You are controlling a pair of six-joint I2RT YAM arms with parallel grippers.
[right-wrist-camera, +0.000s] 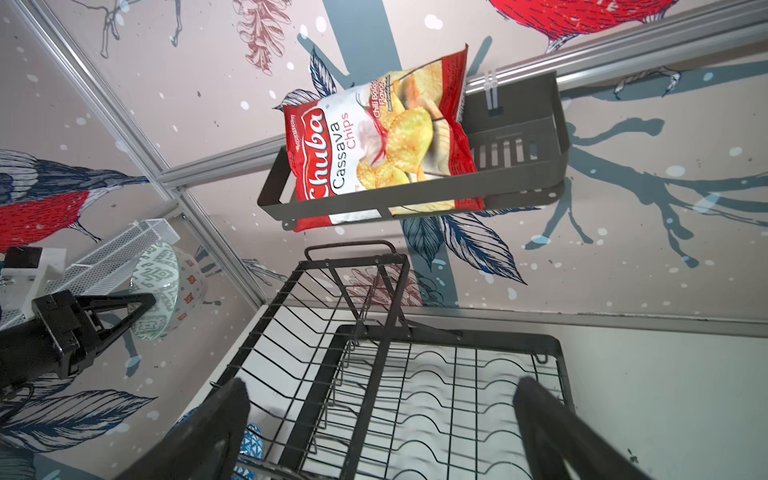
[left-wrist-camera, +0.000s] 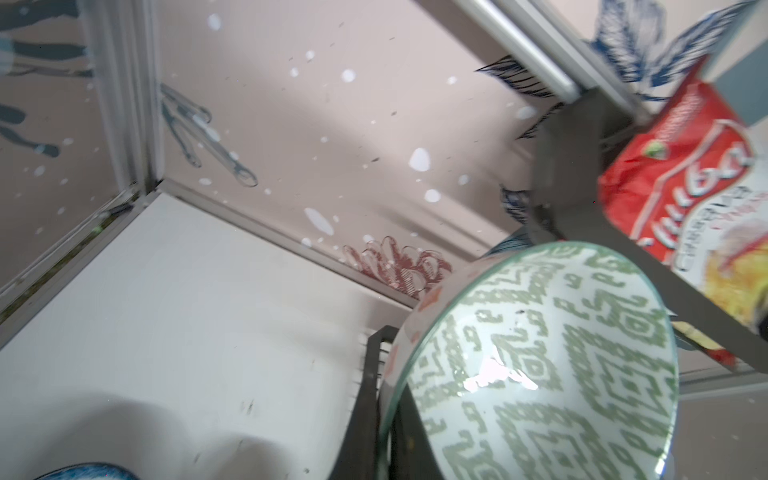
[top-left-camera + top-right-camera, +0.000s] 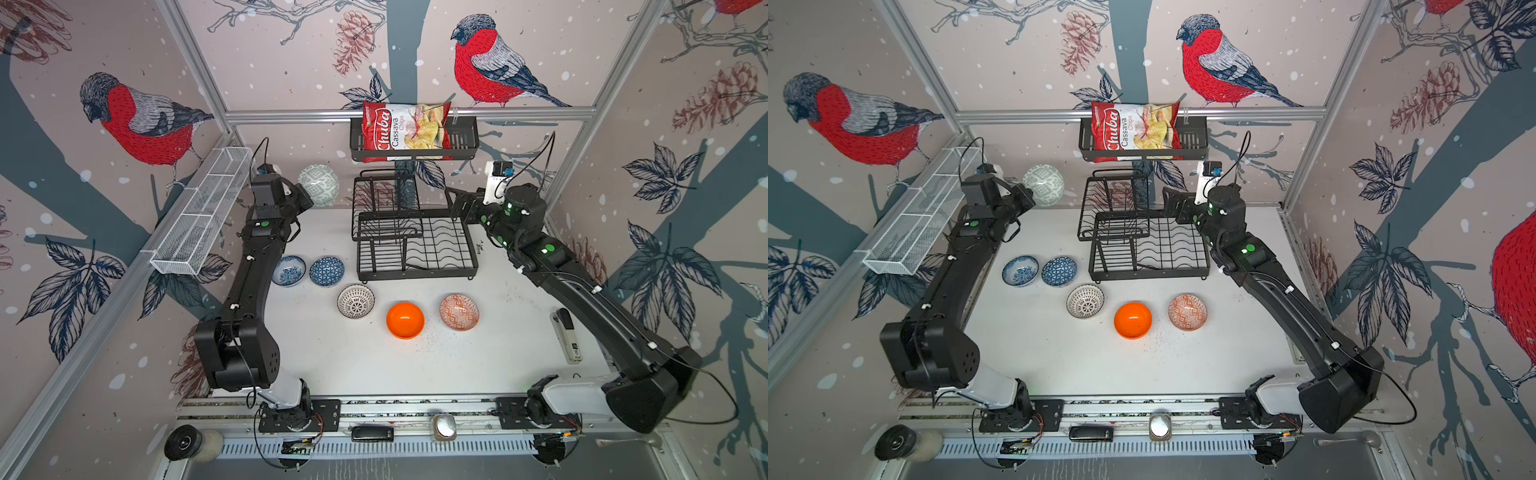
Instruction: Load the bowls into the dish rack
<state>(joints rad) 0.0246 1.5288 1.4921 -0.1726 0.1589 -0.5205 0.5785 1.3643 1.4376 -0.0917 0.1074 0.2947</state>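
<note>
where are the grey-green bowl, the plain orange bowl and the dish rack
grey-green bowl [image 3: 319,185]: in a top view, on its patterned inside
plain orange bowl [image 3: 405,320]: in a top view, middle of its glossy surface
dish rack [image 3: 415,273]: in a top view, front rail of its base tray

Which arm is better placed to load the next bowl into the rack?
Left: left tool is shut on the green bowl, raised beside the rack; right tool is open and empty.
</note>
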